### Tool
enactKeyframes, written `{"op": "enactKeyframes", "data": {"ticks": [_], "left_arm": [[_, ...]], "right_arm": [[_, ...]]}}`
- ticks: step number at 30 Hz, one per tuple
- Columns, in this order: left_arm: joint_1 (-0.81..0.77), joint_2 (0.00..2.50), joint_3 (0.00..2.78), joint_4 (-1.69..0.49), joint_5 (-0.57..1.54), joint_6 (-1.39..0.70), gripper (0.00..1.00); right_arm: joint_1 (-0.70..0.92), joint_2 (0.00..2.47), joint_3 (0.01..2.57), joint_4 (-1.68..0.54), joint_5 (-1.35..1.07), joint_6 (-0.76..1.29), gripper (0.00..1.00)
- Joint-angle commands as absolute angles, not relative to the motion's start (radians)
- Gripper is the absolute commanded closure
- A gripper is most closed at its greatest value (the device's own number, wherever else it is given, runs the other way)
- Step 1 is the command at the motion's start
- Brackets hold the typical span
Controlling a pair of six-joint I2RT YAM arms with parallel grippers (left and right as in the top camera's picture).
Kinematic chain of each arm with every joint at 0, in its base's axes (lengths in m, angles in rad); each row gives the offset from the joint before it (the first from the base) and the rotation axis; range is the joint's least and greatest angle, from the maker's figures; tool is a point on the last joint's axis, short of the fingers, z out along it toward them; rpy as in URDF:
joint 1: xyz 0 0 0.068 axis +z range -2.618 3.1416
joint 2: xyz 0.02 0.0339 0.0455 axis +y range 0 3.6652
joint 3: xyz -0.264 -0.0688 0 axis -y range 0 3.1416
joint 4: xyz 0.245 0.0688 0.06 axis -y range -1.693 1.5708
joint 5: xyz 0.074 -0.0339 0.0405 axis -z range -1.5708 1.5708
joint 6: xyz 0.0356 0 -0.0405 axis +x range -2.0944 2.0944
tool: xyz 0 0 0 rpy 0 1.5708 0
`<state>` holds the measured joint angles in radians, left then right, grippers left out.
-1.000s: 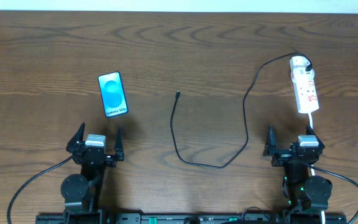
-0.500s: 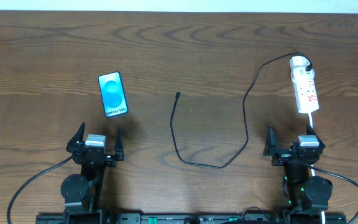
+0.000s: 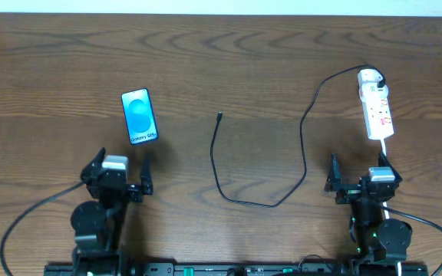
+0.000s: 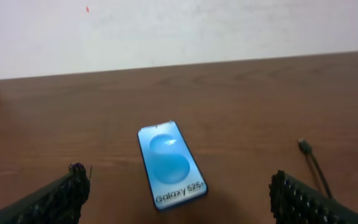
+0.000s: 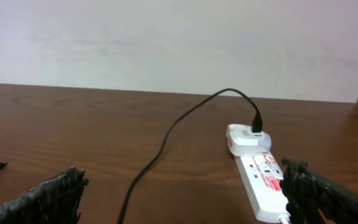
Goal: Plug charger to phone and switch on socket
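**Both pairs of jaws wide, nothing held**

Overhead, I see left gripper (image 3: 123, 158) and right gripper (image 3: 357, 164) spread, empty. Left wrist: the phone (image 4: 169, 165) lies ahead between the fingers. Right wrist: the socket (image 5: 263, 180) sits by the right-hand finger, the charger (image 5: 166, 140) plugged in.

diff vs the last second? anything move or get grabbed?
The left gripper nudged slightly forward and to its left as its arm turned a little; its jaws are open and empty. Nothing was taken hold of or let go. The right gripper, phone, charger and socket stayed put.
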<state>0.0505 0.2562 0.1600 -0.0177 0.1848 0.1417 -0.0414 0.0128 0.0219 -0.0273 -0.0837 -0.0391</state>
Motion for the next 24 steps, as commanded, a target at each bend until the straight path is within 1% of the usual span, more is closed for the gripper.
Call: {"op": "enactKeyframes", "data": {"ticks": [1,6,11,20,24], "left_arm": [[0.051,0.354,0.278,-0.016,0.199,0.119,0.07],[0.051,0.525,0.421,-0.043,0.201,0.087,0.07],[0.051,0.683,0.548,-0.081,0.237,0.08,0.07],[0.051,0.925,0.724,-0.12,0.322,-0.021,0.07],[0.051,1.01,0.76,-0.119,0.366,-0.041,0.07]], "right_arm": [[-0.032,0.025,0.087,-0.028,-0.112,-0.047,0.01],[-0.032,0.108,0.168,-0.026,-0.115,-0.047,0.01],[-0.032,0.26,0.266,-0.027,-0.16,-0.052,0.01],[-0.032,0.646,0.532,-0.069,-0.286,-0.076,0.01],[-0.032,0.818,0.667,-0.132,-0.413,-0.076,0.01]]}}
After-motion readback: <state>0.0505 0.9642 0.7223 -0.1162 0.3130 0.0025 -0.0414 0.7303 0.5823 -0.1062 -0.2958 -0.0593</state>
